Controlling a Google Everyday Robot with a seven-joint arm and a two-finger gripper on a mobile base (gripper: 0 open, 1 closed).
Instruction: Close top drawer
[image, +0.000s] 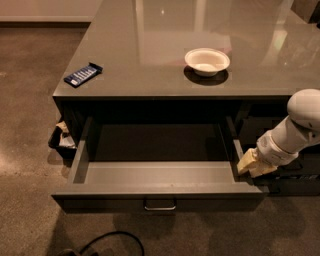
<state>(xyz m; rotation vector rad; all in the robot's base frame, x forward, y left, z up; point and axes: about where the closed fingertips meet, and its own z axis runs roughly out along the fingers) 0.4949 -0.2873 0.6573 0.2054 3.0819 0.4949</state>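
Note:
The top drawer stands pulled far out from under the grey counter; its lighter grey inside is bare. Its dark front faces me, with a small metal loop pull at centre. My gripper, pale and cream-coloured on a white arm, sits at the drawer's right side, gripping the right side wall near the front corner.
On the grey counter lie a white bowl and a blue packet near the left edge. A dark bin with crumpled paper stands by the counter's left side. A black cable lies on the floor in front.

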